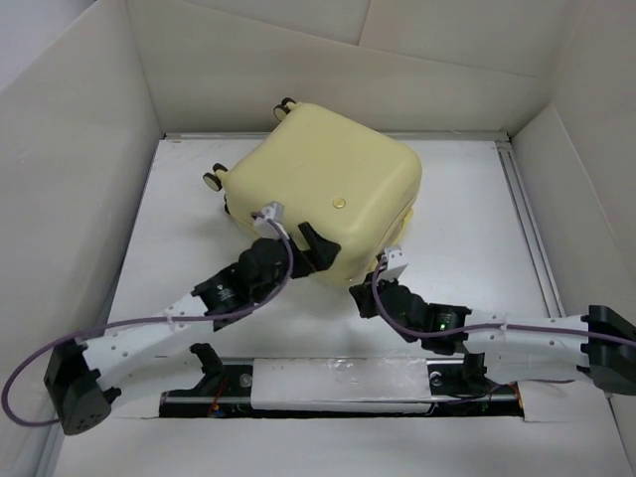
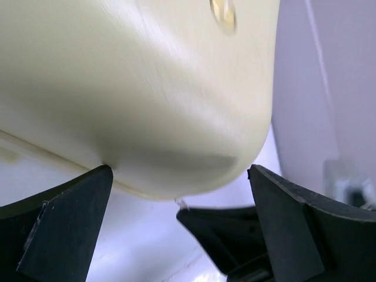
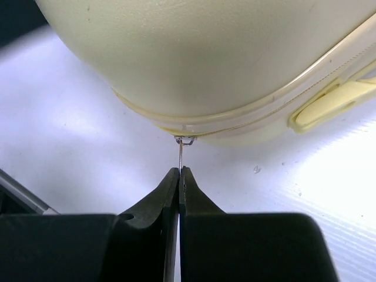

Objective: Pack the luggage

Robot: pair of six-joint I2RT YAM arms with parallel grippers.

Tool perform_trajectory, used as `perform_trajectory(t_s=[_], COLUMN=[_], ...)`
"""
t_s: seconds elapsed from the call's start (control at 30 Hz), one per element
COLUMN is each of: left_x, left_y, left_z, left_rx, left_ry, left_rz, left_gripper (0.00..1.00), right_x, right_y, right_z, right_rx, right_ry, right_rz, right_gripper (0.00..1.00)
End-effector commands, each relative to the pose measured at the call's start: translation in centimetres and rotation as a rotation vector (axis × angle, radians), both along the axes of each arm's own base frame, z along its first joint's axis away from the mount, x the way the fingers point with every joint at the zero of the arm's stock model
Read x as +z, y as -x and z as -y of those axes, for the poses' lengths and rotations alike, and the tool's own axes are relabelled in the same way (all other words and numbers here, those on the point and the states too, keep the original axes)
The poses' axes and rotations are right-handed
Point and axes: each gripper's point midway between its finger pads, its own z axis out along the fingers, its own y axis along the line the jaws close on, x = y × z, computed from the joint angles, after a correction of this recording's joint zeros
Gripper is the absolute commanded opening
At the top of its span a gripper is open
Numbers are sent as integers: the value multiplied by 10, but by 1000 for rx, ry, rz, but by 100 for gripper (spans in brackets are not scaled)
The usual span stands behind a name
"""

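The suitcase (image 1: 323, 184) lies closed on the white table (image 1: 467, 229), toward the far side, so you can't see what's inside. The right claw (image 3: 178, 171) is pinched tight on the thin metal zipper pull (image 3: 181, 154) at the near corner. The left claw (image 2: 179, 173) is spread wide beside that corner, holding nothing.

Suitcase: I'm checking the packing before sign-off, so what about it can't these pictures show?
- Contents: every view, the closed shell of the suitcase hides them.
- Wheels: top view, two show; the shell covers any others.
- Round badge: left wrist view, blurred, cut by the top edge.
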Motion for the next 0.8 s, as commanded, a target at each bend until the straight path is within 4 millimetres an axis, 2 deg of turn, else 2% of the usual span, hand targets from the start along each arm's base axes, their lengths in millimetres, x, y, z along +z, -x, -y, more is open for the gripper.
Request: perform_trajectory(t_s=[0.0,0.03,0.07,0.1,0.13,0.17,0.2,0.23,0.27,0.3,0.37,0.4,0.43,0.47,0.5,0.53,0.6,0.67,0.73,0.77], left_x=[76,72,72,71,70,67,66,68,67,61,62,54,52,58,56,45,49,36,36,25], left_y=[-39,-47,-69,-76,-87,-114,-123,-126,-133,-144,-153,-163,-167,-173,-176,-181,-189,-197,-203,-208], left_z=[-40,-53,-80,-86,-100,-144,-162,-166,-180,-210,-221,-231,-232,-236,-237,-240,-244,-253,-255,-257], left_rx=[179,207,294,273,291,405,436,388,402,467,463,491,493,498,499,504,500,515,488,479], left_ry=[130,94,78,79,74,77,106,175,205,226,248,244,242,231,230,229,235,259,283,289], left_rz=[134,123,121,104,91,77,64,58,55,39,24,-3,-18,-1,-10,-42,-28,-66,-65,-86], left_gripper=[100,100,100,100,100,100,100,100,100,100,100,100,100,100,100,100,100,100,100,100], right_x=[28,28,26,23,23,26,24,24,20,22,20,20,18,18,16,20,15,16,19,15], right_y=[30,30,32,32,32,34,35,36,38,38,38,38,39,39,39,39,41,43,45,45], right_z=[-29,-29,-29,-28,-28,-28,-26,-27,-26,-26,-24,-24,-22,-21,-20,-20,-19,-19,-19,-18], right_rx=[148,148,158,157,157,163,163,171,179,180,180,180,180,180,179,180,188,196,207,206], right_ry=[-121,-121,-114,-104,-104,-120,-118,-119,-112,-120,-119,-119,-117,-117,-109,-119,-111,-113,-124,-116], right_rz=[-34,-34,-41,-45,-45,-51,-52,-55,-62,-59,-59,-59,-60,-60,-63,-59,-66,-69,-69,-73], right_gripper=[0,0,0,0,0,0,0,0,0,0,0,0,0,0,0,0,0,0,0,0])
